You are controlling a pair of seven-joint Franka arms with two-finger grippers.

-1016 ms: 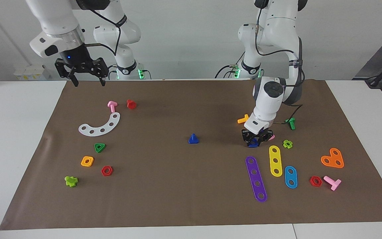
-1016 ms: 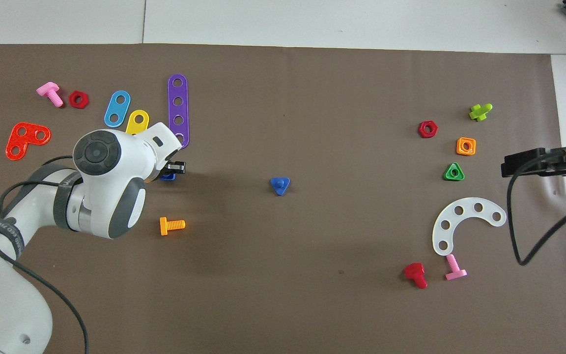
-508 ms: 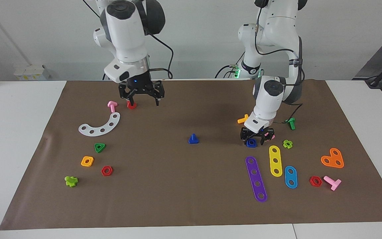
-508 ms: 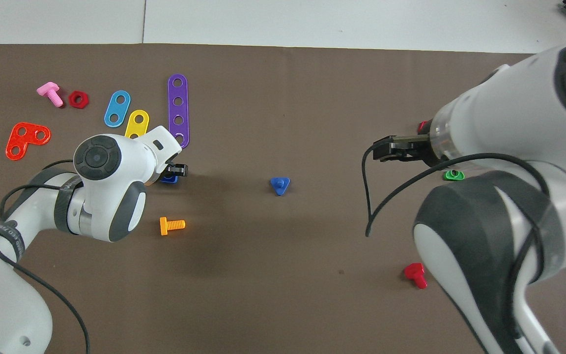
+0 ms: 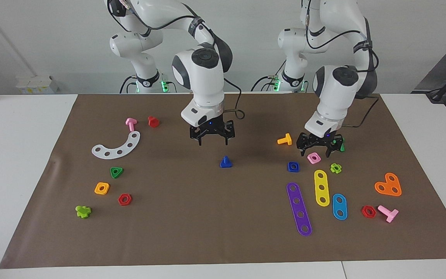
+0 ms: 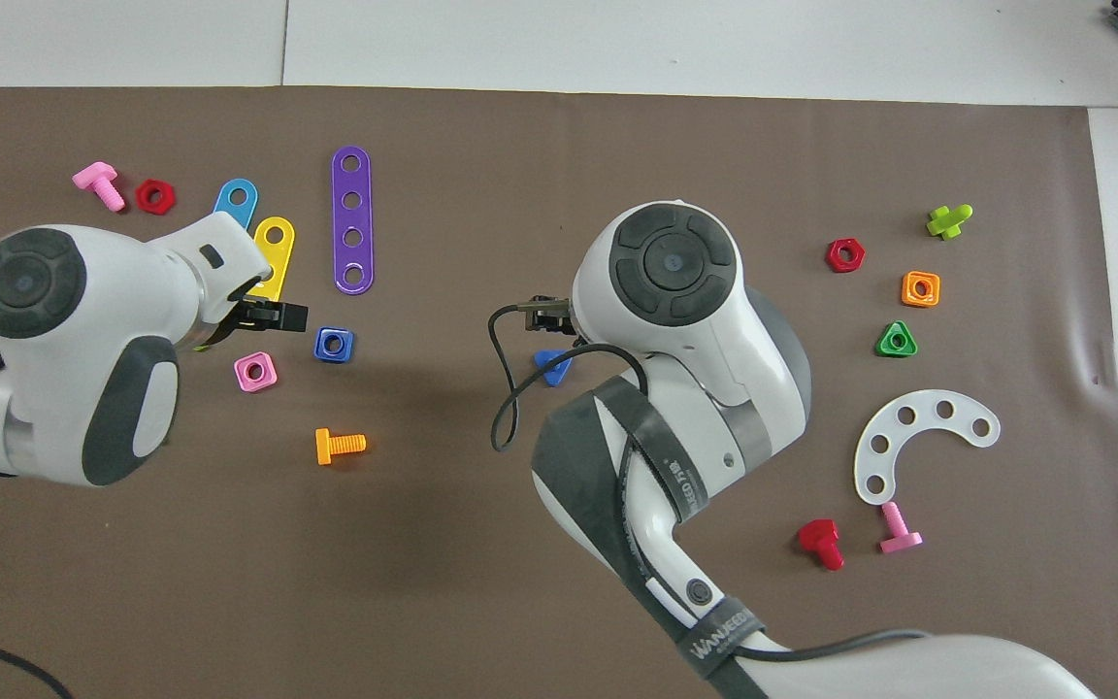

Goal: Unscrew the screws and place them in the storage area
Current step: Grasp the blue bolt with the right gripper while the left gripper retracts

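The blue bolt (image 5: pixel 226 162) stands head-down on the brown mat (image 5: pixel 192 217) near its middle. In the overhead view the bolt (image 6: pixel 549 366) is partly hidden under the right arm. Its blue square nut (image 5: pixel 293 166) lies loose on the mat toward the left arm's end, and also shows in the overhead view (image 6: pixel 334 344). My right gripper (image 5: pixel 213 142) is open and empty, hanging above the mat close to the blue bolt, not touching it. My left gripper (image 5: pixel 314 151) is open and empty, raised over a pink square nut (image 5: pixel 314 157) beside the blue nut.
Around the left gripper lie an orange bolt (image 5: pixel 284 139), a green bolt (image 5: pixel 340 144), a lime nut (image 5: pixel 336 167) and purple (image 5: pixel 299 208), yellow (image 5: pixel 321 187) and blue (image 5: pixel 339 206) strips. A white curved strip (image 5: pixel 116 146) and a green triangular nut (image 5: pixel 116 172) lie toward the right arm's end.
My left gripper opened, left the blue nut on the mat and rose to over the pink nut. My right arm swung in from its end of the table to the blue bolt.
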